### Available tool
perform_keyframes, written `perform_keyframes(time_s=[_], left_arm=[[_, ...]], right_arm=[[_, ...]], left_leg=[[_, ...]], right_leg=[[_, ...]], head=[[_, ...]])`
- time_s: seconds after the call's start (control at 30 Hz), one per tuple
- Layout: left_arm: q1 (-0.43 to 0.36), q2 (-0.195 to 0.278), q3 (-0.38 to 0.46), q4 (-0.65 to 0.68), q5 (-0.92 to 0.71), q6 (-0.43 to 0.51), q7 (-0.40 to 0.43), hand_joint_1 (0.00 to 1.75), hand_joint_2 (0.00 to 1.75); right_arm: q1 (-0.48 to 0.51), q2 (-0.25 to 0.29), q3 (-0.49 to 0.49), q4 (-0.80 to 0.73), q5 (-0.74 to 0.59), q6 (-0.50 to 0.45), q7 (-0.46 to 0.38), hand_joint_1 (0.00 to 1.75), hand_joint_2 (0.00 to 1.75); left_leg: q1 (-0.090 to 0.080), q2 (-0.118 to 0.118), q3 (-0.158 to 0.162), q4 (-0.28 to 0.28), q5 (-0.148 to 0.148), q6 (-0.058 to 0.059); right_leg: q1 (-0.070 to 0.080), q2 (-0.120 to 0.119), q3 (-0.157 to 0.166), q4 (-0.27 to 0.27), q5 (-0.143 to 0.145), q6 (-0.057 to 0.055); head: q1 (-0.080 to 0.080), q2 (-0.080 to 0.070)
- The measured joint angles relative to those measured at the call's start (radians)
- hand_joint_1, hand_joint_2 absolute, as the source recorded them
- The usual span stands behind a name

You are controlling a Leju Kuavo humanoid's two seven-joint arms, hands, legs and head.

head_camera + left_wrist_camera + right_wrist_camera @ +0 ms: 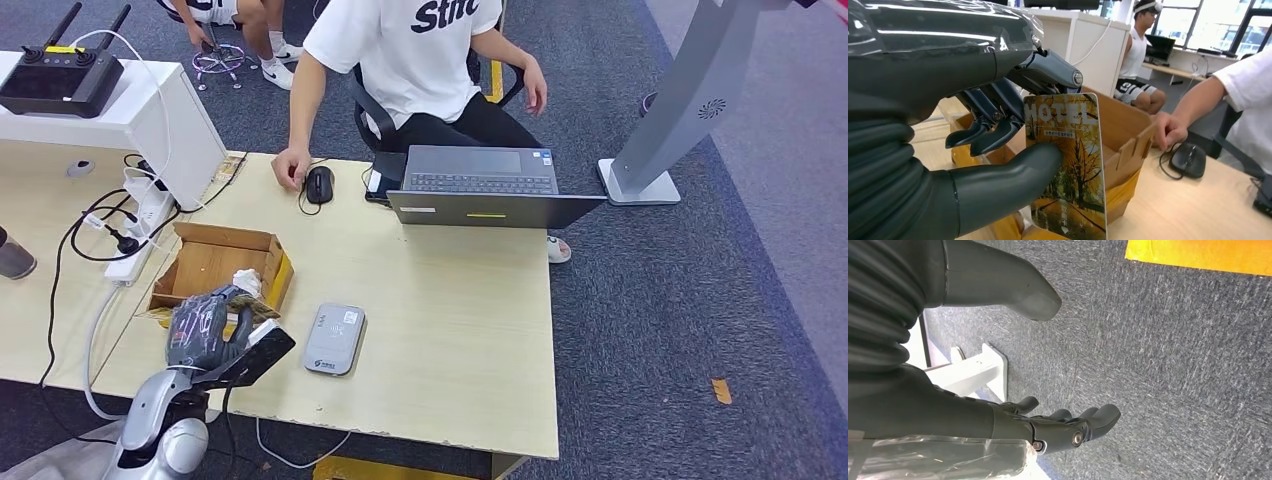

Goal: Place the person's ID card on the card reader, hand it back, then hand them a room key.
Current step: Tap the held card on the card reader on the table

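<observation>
My left hand (205,325) is at the front edge of the cardboard box (215,262) and pinches a room key card (1068,165) between thumb and fingers; the card shows a yellow autumn scene and the word HOTEL. The grey card reader (334,339) lies on the table just right of that hand, with nothing on it. A person in a white T-shirt (415,45) sits across the table with one hand (291,166) beside a black mouse (319,184). My right hand (1048,425) hangs over the carpet, fingers apart and holding nothing.
An open laptop (480,185) stands at the table's far side. A power strip with cables (135,225) lies left of the box, beside a white cabinet (150,120) bearing a black controller (60,75). A grey stand base (640,185) sits on the carpet at right.
</observation>
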Motion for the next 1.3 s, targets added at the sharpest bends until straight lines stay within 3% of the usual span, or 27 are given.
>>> perform_keyframes(time_s=[0.27,0.77,1.3], left_arm=[[-0.013,-0.021,0.000,0.077,0.022,0.038,-0.020,1.75,1.75],[-0.120,-0.091,-0.035,0.084,-0.010,0.035,-0.030,1.75,1.75],[-0.136,-0.119,-0.071,0.145,0.000,0.039,-0.030,1.75,1.75]], right_arm=[[0.000,0.000,0.008,0.001,0.013,-0.002,0.000,0.00,1.75],[-0.019,0.017,0.025,0.001,0.018,0.009,0.014,0.00,1.75],[-0.020,0.020,0.038,0.001,0.023,0.014,0.013,0.00,1.75]], left_leg=[[0.000,0.000,0.000,0.000,0.000,0.000],[0.000,0.000,0.000,0.000,0.000,0.000],[0.000,0.000,0.000,0.000,0.000,0.000]], right_leg=[[0.000,0.000,0.000,0.000,0.000,0.000],[0.000,0.000,0.000,0.000,0.000,0.000],[0.000,0.000,0.000,0.000,0.000,0.000]], head=[[0.000,0.000],[0.000,0.000],[0.000,0.000]])
